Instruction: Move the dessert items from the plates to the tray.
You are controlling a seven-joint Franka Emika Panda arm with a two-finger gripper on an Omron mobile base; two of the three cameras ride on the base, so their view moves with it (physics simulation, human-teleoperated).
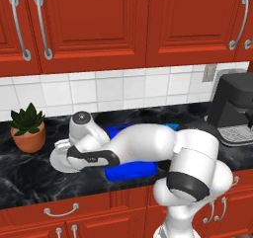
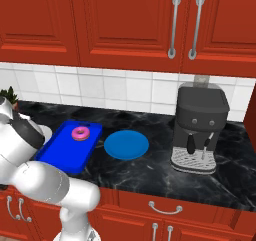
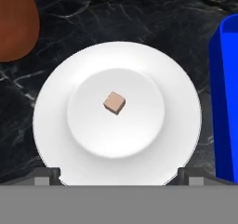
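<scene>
Left base view: my arm reaches left over the white plate (image 1: 58, 159), beside the tray (image 1: 129, 170). Right base view: donut (image 2: 80, 133) on tray, blue plate (image 2: 126, 145) bare. Hand view: cube (image 3: 114, 102) centred directly below my end effector (image 3: 119, 175), jaws spread wide.

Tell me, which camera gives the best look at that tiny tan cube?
The hand view: the cube sits in plain sight at the middle of the white plate. From the left base view the arm covers most of that plate, hiding the cube. The right base view gives no look at it.
</scene>
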